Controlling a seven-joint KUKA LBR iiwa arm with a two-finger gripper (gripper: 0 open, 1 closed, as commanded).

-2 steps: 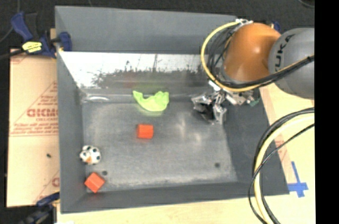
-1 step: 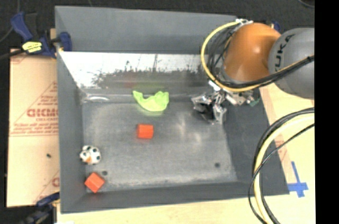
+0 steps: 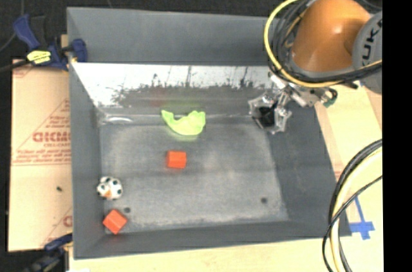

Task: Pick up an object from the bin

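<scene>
My gripper (image 3: 270, 114) hangs in the grey bin (image 3: 225, 193), level with the lime-green curved piece (image 3: 184, 122) and well off to its right. Just below that piece lies an orange cube (image 3: 176, 160). Further down and left of it sit a black-and-white ball (image 3: 109, 188) and a second orange block (image 3: 114, 221).

The grey bin (image 3: 193, 200) is metal: its floor is matt and scuffed, its far wall (image 3: 174, 81) shiny like a mirror. The lime-green curved piece (image 3: 184, 121) looks like smooth plastic. The 2 orange-red cubes (image 3: 176, 160) (image 3: 114, 221) look matt, while the wrist's orange cover (image 3: 328, 33) is smooth and glossy.
</scene>
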